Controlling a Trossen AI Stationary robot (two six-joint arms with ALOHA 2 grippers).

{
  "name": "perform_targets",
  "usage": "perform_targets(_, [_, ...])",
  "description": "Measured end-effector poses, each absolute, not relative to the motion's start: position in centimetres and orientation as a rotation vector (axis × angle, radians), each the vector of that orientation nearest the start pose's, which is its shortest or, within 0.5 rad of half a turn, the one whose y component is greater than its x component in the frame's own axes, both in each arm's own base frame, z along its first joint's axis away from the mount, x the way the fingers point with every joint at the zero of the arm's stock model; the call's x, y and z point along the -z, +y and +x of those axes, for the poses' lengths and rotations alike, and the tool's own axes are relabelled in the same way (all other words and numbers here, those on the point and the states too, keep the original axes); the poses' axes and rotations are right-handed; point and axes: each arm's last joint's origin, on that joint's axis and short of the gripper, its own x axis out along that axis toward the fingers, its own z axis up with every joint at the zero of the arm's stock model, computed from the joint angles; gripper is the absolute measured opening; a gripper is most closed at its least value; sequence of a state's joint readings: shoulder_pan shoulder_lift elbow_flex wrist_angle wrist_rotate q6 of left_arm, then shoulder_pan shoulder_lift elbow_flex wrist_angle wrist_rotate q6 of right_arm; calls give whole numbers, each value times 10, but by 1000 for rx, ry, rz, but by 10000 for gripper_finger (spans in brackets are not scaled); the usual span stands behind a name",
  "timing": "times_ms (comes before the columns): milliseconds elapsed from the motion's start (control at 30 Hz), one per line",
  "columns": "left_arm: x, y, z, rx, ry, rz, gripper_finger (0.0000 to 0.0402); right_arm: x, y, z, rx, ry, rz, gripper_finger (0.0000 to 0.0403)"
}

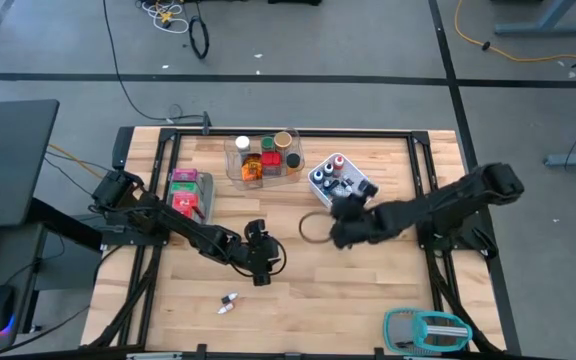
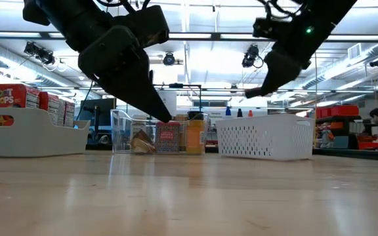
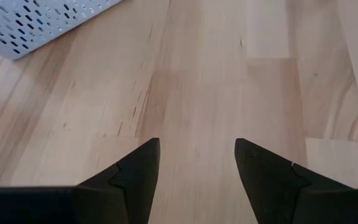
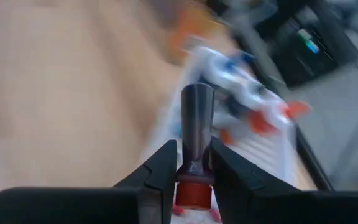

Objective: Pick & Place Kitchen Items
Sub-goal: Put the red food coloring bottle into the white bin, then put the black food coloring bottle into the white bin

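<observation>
My right gripper [image 4: 194, 152] is shut on a small dark bottle [image 4: 196, 118] with a red cap. In the high view it hovers beside the white mesh basket [image 1: 336, 180], which holds small bottles. My left gripper [image 3: 196, 165] is open over bare wood near the table's middle [image 1: 258, 258], touching nothing. A clear tray [image 1: 263, 160] at the far side holds jars and an orange packet. Red and pink boxes stand in the grey bin [image 1: 188, 193]. Tiny vials [image 1: 230, 302] lie on the table near its near edge. My right gripper pinches the small dark bottle between its two fingers at the red-capped end [image 4: 194, 190]. The dark body [image 4: 196, 112] sticks out forward past the fingertips, lying along the fingers. The bottle is lifted clear of the table.
A dark cable loop on my right arm hangs between the two grippers. The teal-and-grey gadget [image 1: 428, 330] sits at the near right corner. Bare wood stretches along the near side of the table [image 1: 318, 290]. In the low view the basket [image 2: 264, 137] and tray [image 2: 159, 134] stand far off.
</observation>
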State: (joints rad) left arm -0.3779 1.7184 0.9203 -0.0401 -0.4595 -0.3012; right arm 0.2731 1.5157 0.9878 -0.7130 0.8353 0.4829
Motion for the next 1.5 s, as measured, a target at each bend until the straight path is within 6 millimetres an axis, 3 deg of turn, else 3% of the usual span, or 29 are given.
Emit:
perform_targets(133, [-162,-112,317,-189,738,53,219,-214,27,264,882,929,-137,103])
perform_targets(300, [-162,-112,317,-189,737,53,219,-205,8,265,924,982,-68,113])
perform_targets(700, [-162,-112,317,-189,736,53,219,-178,0,262,946,904,-7,170])
perform_targets(900, [-164,-113,318,-179,720,11,219,-172,5,267,930,792,-23,183])
perform_targets(1067, [-187,-118,314,-127,683,-45,219,-179,11,275,895,726,-164,171])
perform_targets(1200, [-206,-122,305,-123,709,-86,219,-187,20,287,832,620,-158,161])
perform_targets(1333, [-215,-129,293,-124,846,-148,219,-204,35,302,680,440,-82,155])
perform_targets(1500, [-212,-142,274,-170,1027,-292,219,-225,51,315,364,274,-98,155])
